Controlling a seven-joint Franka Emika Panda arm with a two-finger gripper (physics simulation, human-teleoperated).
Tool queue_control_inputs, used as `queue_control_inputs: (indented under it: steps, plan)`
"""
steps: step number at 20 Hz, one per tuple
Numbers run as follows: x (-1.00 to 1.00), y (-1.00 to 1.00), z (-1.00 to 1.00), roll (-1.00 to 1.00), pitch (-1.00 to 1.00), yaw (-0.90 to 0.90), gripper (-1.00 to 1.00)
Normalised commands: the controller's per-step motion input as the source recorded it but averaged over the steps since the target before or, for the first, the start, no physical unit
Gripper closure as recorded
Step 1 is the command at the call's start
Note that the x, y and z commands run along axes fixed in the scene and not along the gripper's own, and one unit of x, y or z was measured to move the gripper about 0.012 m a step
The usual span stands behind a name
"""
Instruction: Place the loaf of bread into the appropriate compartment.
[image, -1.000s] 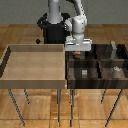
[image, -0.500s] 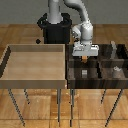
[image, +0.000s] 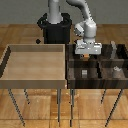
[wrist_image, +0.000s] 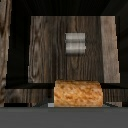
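Note:
My gripper (image: 89, 53) hangs over the back compartments of the dark wooden divided tray (image: 95, 84). It is shut on the loaf of bread (image: 88, 57), a tiny orange-brown block just under the fingers. In the wrist view the loaf (wrist_image: 77, 93) sits between the fingertips, above a dark compartment that holds a small grey object (wrist_image: 75, 42). The loaf is held above the tray and is not resting in any compartment.
A large light wooden box (image: 35, 81) stands beside the tray at the exterior view's left. Small grey objects lie in the tray's compartments (image: 84, 73) (image: 116, 71) (image: 113, 48). The robot's black base (image: 54, 30) is behind. Both stand on thin legs.
The gripper, holding the loaf, has moved toward the exterior view's right, from near the seam between box and tray to over the tray's compartments, and slightly lower.

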Motion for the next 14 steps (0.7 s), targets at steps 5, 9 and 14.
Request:
queue_control_inputs:
  steps: [5,9,14]
  plan:
    - [0.20,0.00,0.40,0.00,0.00,0.00,1.00]
    - [1.00,0.00,0.00,0.00,0.00,0.00,1.00]
    - [0.00,0.00,0.00,0.00,0.00,0.00,-1.00]
